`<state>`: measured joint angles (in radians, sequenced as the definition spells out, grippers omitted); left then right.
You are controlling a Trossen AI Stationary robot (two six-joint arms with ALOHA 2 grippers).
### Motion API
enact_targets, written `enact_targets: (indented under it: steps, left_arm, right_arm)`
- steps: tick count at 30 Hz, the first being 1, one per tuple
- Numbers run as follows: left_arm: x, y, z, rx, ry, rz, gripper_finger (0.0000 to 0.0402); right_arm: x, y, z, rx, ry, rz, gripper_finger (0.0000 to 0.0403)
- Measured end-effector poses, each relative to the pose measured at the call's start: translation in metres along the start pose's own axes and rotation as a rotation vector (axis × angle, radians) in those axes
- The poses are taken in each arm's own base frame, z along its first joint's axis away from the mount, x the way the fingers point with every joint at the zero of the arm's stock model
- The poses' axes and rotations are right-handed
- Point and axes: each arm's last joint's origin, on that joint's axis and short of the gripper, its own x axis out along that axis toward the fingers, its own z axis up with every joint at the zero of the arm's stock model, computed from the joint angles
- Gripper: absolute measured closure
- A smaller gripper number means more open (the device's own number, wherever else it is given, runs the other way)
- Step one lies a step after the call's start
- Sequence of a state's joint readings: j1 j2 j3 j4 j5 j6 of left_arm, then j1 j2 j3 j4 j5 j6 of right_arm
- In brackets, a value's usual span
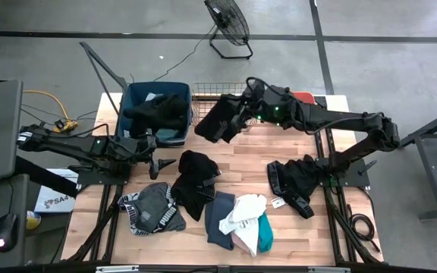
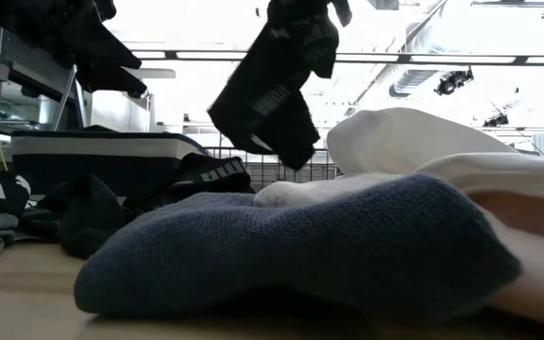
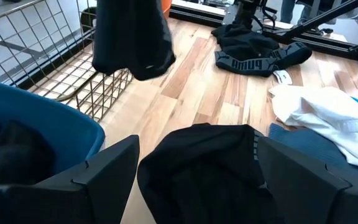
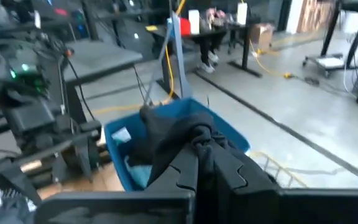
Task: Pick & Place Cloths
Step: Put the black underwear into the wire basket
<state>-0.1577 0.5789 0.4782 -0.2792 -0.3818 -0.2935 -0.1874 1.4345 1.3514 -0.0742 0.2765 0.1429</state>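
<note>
Black fabric hangs from my right gripper (image 1: 237,115), pinched tight between its closed fingers: a black garment (image 1: 217,121) lifted clear of the table (image 1: 256,152), dangling at the front of the wire basket, to the right of the blue tub (image 1: 131,98). More dark cloths (image 1: 158,112) already fill the tub. The remaining cloths lie on the table nearer me: a black one (image 1: 196,178), a grey one with a printed waistband (image 1: 152,208), a slate-blue one (image 1: 218,220), white (image 1: 245,211) and teal (image 1: 265,231) pieces, and a black pair (image 1: 294,180) under the right arm.

My left gripper (image 1: 158,155) waits just beside the tub with fingers spread wide, holding nothing, above the edge of the black cloth on the table.

My worry: the hanging garment droops low and could drag over the tub's rim or snag on the basket's mesh as I carry it across, ending up draped over the edge. A release too soon would drop it outside the tub.

The overhead view shows how far the load sits from the tub. The low view shows the garment's hem (image 2: 272,94) swinging free, with lettering on it. The left wrist view shows the basket's mesh (image 3: 73,81) right next to the hanging cloth; the right wrist view looks down into the tub (image 4: 229,134).
</note>
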Motion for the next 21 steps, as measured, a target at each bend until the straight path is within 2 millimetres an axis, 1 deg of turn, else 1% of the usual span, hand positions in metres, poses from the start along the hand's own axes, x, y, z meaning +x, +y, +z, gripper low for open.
enact_targets:
  steps: [3, 13, 17, 21]
  left_arm:
    - [0.000, 0.000, 0.000, 0.000, 0.000, 0.000, 0.0085]
    - [0.000, 0.000, 0.000, -0.004, -0.001, 0.000, 0.0085]
    - [0.000, 0.000, 0.000, -0.004, -0.001, 0.001, 0.0085]
    - [0.000, 0.000, 0.000, -0.004, -0.002, 0.005, 0.0085]
  right_arm:
    - [0.002, -0.006, 0.007, -0.040, -0.057, 0.030, 0.0399]
    - [0.003, -0.015, 0.020, -0.188, -0.182, 0.011, 0.0399]
    - [0.002, -0.016, 0.024, -0.238, -0.211, -0.066, 0.0399]
    - [0.002, -0.023, 0.024, -0.303, -0.201, -0.209, 0.0399]
